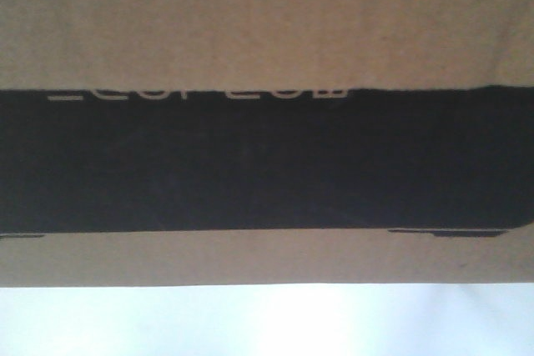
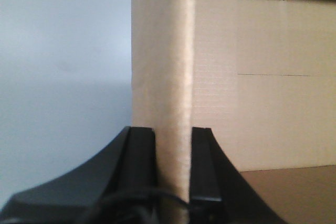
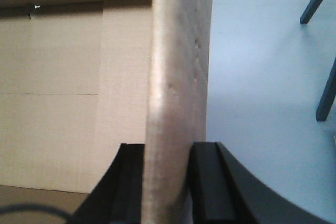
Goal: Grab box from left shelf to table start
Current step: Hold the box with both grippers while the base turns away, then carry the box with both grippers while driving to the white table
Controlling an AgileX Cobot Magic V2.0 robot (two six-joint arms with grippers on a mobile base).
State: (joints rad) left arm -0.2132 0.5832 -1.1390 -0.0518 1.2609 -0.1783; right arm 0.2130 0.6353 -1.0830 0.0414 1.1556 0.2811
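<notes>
The box (image 1: 267, 22) fills the front view from very close: brown cardboard with a wide black panel (image 1: 267, 164) and blurred white lettering along its top edge. Below it lies a pale white strip, probably the table (image 1: 267, 323). In the left wrist view my left gripper (image 2: 173, 132) is shut on the box's upright cardboard wall (image 2: 163, 51), one black finger on each side. My right gripper (image 3: 168, 148) is likewise shut on the opposite wall (image 3: 178, 51). The box's bare inside (image 2: 262, 77) shows beyond both walls. The left shelf is out of view.
Outside the box, a pale grey-blue surface (image 2: 63, 77) shows in the left wrist view. The right wrist view shows the same kind of surface (image 3: 262, 77) with two dark slanted legs (image 3: 326, 93) at its right edge.
</notes>
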